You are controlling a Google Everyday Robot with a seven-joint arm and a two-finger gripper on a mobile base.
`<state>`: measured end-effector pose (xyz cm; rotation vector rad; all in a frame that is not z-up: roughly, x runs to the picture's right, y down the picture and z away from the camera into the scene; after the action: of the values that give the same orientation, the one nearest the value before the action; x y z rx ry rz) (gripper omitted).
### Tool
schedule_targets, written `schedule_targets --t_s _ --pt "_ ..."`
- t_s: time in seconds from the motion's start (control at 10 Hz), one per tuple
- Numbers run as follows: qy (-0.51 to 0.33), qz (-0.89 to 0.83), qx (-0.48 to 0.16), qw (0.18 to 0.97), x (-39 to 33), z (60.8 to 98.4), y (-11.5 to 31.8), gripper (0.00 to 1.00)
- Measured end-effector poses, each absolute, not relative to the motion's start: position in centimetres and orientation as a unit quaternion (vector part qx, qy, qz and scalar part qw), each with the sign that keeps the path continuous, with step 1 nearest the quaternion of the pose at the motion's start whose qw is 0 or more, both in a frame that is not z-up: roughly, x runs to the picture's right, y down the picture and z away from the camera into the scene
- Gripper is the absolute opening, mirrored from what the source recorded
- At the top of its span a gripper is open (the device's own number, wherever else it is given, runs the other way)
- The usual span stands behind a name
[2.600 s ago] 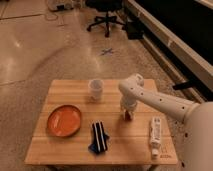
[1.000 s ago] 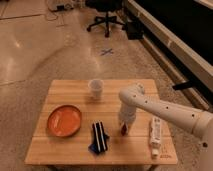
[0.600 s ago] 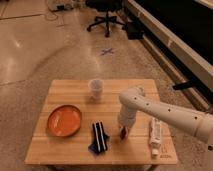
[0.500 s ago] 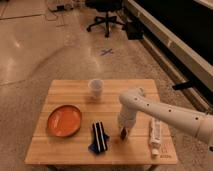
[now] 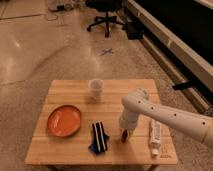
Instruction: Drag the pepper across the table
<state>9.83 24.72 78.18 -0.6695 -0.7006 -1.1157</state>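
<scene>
The light wooden table [image 5: 70, 150] fills the lower part of the camera view. My white arm reaches in from the right. Its gripper [image 5: 125, 133] points down at the table's front middle, just right of the cloth. The small dark red pepper [image 5: 123, 138] shows at the gripper's tip, low on the tabletop. Most of it is hidden by the gripper.
An orange plate [image 5: 64, 120] lies at the left. A dark blue striped cloth [image 5: 99, 137] lies left of the gripper. A white cup [image 5: 96, 89] stands at the back middle. A white tube [image 5: 155, 136] lies at the right edge. An office chair [image 5: 106, 15] stands on the floor behind.
The gripper has moved from the table's middle right toward the front edge, and the red pepper at its tip has moved with it. The other things have not moved.
</scene>
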Motion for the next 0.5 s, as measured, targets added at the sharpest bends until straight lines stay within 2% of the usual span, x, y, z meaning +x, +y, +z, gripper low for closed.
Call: schedule_targets --t_s 0.2,0.3,0.5 --pt "-0.326 -0.517 -0.302 0.732 10.10 77.48 25.21 0.60" --pt "-0.329 -0.521 -0.303 0.727 10.38 77.03 25.48 0.63" --pt "-0.329 -0.521 -0.304 0.727 10.39 77.01 25.46 0.63"
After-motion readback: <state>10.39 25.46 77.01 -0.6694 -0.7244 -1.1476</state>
